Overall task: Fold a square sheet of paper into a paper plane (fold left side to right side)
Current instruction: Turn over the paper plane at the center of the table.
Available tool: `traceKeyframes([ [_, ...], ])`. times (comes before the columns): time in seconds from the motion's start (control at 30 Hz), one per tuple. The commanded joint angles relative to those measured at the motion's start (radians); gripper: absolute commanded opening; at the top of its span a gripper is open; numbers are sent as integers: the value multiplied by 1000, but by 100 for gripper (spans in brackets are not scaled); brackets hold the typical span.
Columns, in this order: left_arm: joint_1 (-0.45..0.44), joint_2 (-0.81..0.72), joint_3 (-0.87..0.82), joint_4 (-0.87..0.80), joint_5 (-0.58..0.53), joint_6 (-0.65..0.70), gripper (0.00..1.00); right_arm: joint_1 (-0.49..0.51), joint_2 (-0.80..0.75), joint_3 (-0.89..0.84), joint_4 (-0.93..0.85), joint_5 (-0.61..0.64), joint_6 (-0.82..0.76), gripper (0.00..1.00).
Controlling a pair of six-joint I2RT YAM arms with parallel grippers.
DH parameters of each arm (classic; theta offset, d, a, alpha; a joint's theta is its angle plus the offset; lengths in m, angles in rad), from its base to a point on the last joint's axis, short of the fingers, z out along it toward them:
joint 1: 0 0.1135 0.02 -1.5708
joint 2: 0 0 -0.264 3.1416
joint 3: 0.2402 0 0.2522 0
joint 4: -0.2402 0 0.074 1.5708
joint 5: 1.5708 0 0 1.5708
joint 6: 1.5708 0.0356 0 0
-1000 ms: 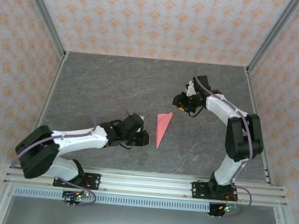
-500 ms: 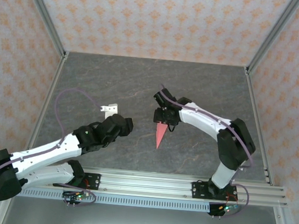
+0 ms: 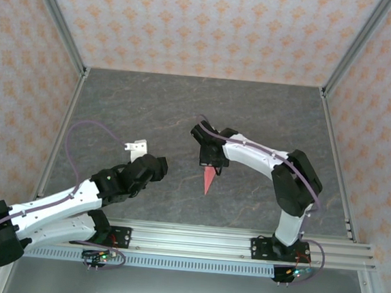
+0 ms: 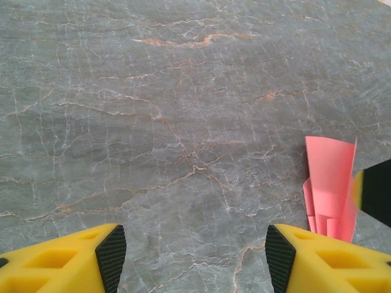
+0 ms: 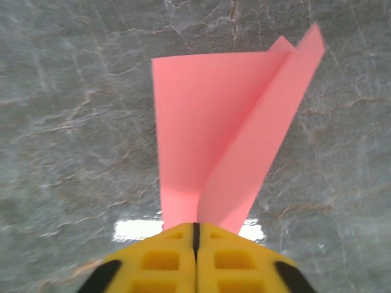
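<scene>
Left arm extends low and forward; left pincer [image 4: 189,259] spread wide. Right arm reaches leftward; right pincer [image 5: 196,235] closed above the paper plane [image 5: 201,122].

Robotics laboratory test cell: a grey, stone-patterned counter [image 3: 151,108] is enclosed by aluminium frame posts [image 3: 59,21] and wall panels [image 3: 206,24] papered in an orange floral print. Two white-and-black robot arms [image 3: 60,203] are bolted to an extruded aluminium rail [image 3: 194,241] at the near edge, with purple cables [image 3: 91,124] looped along them.
</scene>
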Motion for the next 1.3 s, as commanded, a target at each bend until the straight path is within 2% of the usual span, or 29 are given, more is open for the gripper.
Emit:
traceKeyframes([
  [0.0,-5,-11,7,-46,-71,-9,65,0,-131,-7,-3,-46,-29,0],
  [0.13,-4,-11,24,-64,-79,-7,65,-3,-238,-56,52,-117,-77,0],
  [0.23,-5,-12,37,-77,-87,-8,66,-29,-312,-149,157,-223,-92,0],
  [0.4,-5,-11,53,-93,-90,-15,66,-133,-403,-379,383,-420,-51,0],
  [0.53,-5,-6,52,-89,-86,-24,67,-213,-395,-507,456,-486,-97,0],
  [0.67,-5,3,62,-95,-77,-28,67,-294,-383,-547,393,-443,-141,2],
  [0.77,-5,5,69,-100,-77,-28,67,-314,-458,-530,290,-330,-169,20],
  [0.83,-4,5,71,-97,-78,-25,67,-314,-492,-489,189,-240,-198,27],
  [0.9,-4,7,73,-96,-78,-17,68,-313,-507,-435,78,-165,-220,28],
  [1.0,-6,8,77,-100,-82,-5,68,-286,-522,-388,13,-186,-253,29],
  [1.1,-5,6,73,-95,-85,4,70,-220,-524,-382,21,-255,-271,38],
  [1.27,-5,-7,56,-47,-68,44,83,-140,-464,-398,-3,-236,-260,41],
])
